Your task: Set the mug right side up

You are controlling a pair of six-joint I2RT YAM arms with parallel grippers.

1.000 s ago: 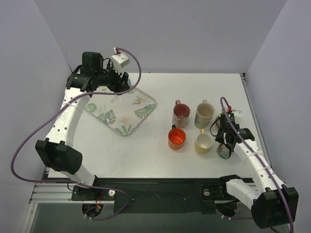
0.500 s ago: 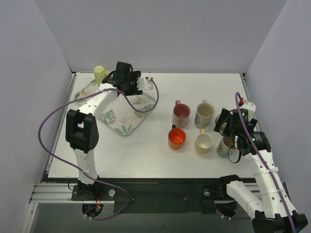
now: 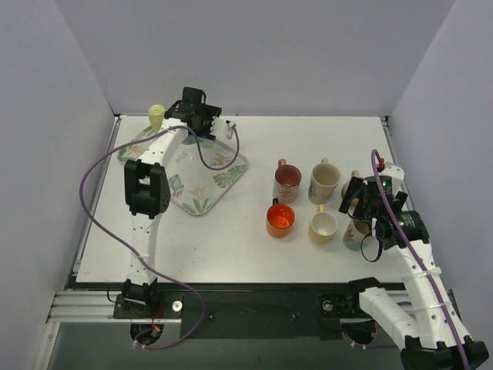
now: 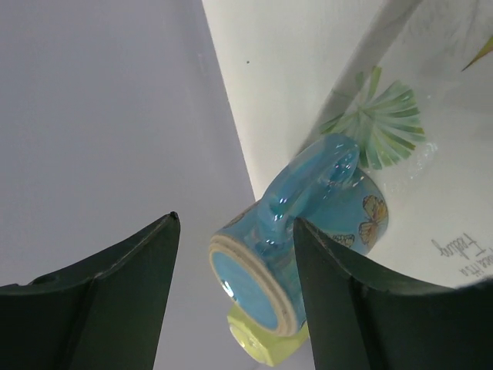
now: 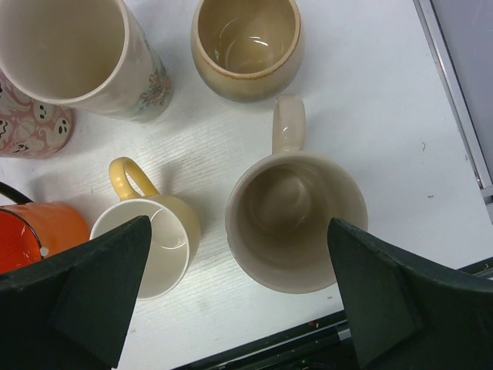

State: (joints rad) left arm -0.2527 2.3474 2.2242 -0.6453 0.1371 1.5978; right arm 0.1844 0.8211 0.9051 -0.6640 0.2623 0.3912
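Observation:
A blue mug (image 4: pixel 316 216) with butterflies stands upside down on the leaf-patterned tray (image 4: pixel 431 193), its base toward the left wrist camera; the arm hides it in the top view. My left gripper (image 4: pixel 235 221) is open at the tray's far corner (image 3: pixel 189 114), its fingers either side of the mug's base end and gripping nothing. A yellow-green mug (image 3: pixel 156 117) sits just left of the blue one. My right gripper (image 5: pixel 239 223) is open above an upright cream mug (image 5: pixel 296 223), holding nothing.
Upright mugs cluster at the right: a pink ghost mug (image 3: pixel 286 182), a tall cream one (image 3: pixel 323 181), an orange one (image 3: pixel 280 220), a yellow-handled one (image 3: pixel 323 227) and a tan one (image 5: pixel 246 46). The back wall is close behind the tray.
My right gripper opened and rose off the cream mug, which stands upright. The left arm swung its elbow right and its gripper shifted along the tray's far corner.

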